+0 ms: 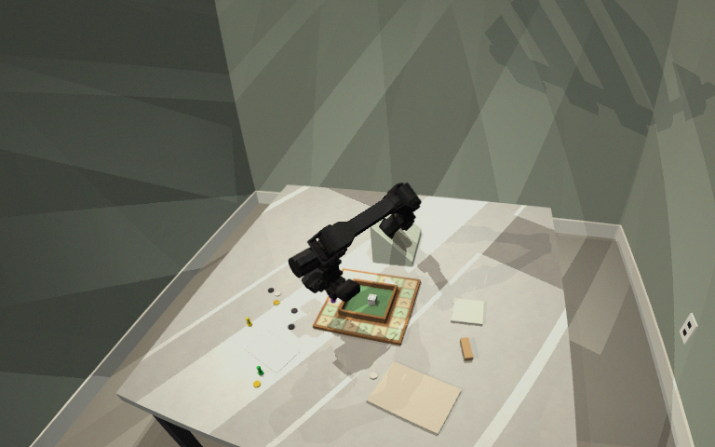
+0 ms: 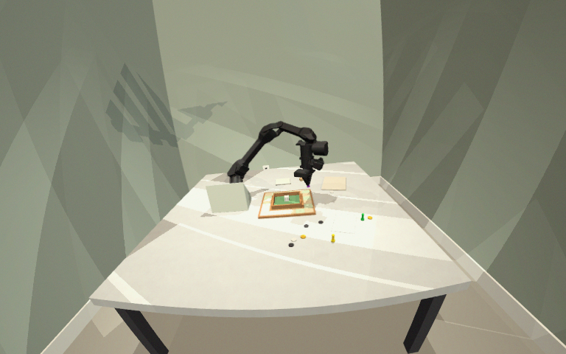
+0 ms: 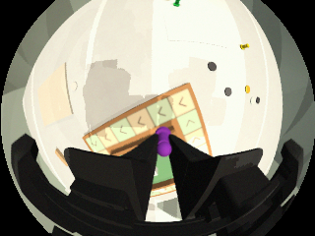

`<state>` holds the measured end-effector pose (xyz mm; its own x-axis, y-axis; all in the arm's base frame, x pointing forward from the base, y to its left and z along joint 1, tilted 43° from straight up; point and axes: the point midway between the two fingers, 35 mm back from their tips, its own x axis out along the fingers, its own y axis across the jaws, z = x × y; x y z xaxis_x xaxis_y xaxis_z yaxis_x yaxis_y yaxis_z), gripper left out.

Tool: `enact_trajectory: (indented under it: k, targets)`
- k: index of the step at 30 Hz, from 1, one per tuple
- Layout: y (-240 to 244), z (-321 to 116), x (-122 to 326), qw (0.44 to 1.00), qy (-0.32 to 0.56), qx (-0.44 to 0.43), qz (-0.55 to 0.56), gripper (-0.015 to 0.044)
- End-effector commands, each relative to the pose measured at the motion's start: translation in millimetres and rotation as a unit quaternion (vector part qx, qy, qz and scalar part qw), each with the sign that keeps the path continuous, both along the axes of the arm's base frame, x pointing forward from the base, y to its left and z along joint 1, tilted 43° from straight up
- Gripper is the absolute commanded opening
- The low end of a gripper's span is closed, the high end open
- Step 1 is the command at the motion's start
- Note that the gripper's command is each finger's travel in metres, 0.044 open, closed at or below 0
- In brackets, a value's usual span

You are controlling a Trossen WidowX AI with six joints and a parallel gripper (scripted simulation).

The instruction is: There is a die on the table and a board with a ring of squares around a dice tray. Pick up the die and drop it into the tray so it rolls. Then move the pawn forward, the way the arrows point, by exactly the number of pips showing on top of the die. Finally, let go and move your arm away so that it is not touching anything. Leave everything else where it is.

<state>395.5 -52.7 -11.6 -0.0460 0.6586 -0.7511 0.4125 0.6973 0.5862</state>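
In the wrist view we see the purple pawn [image 1: 332,302] [image 2: 308,186] [image 3: 163,142] pinched between the tips of the pincer [image 1: 334,296] [image 2: 308,184] [image 3: 163,138]; from the top we catch only a speck of purple beneath the black arm [image 1: 363,218] [image 2: 252,150]. The top and exterior views show us the white die [image 1: 371,300] [image 2: 286,198] lying in the green tray [image 1: 388,314] [image 2: 287,206] (its pips are too small for us to read), while the wrist view mostly hides it behind a finger.

The tray's raised wooden walls stand amid the board's [image 1: 357,336] [image 2: 287,216] [image 3: 137,112] arrow squares. Beside the board we find a pale block [image 1: 392,253] [image 2: 228,198], and on the counter [image 1: 200,363] [image 2: 250,275] [image 3: 148,64] a yellow pawn [image 1: 249,321] [image 2: 332,238] [image 3: 244,46] and a green pawn [image 1: 260,370] [image 2: 362,217] [image 3: 176,3] stand apart from it.

The arm arches up and over, its pincer pointing down above the board.
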Motion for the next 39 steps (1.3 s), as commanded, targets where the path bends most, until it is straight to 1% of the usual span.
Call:
enact_trajectory:
  k: [1, 15, 20, 27, 39]
  targets:
    - [34, 13, 3, 1.000, -0.002, 0.000, -0.001, 0.0000]
    - [135, 48, -13, 1.000, 0.000, 0.017, -0.005, 0.0000]
    - [139, 46, -13, 1.000, 0.000, 0.017, -0.005, 0.0000]
    - [160, 23, -15, 1.000, 0.000, 0.018, -0.005, 0.0000]
    - [167, 17, -15, 1.000, 0.000, 0.018, -0.005, 0.0000]
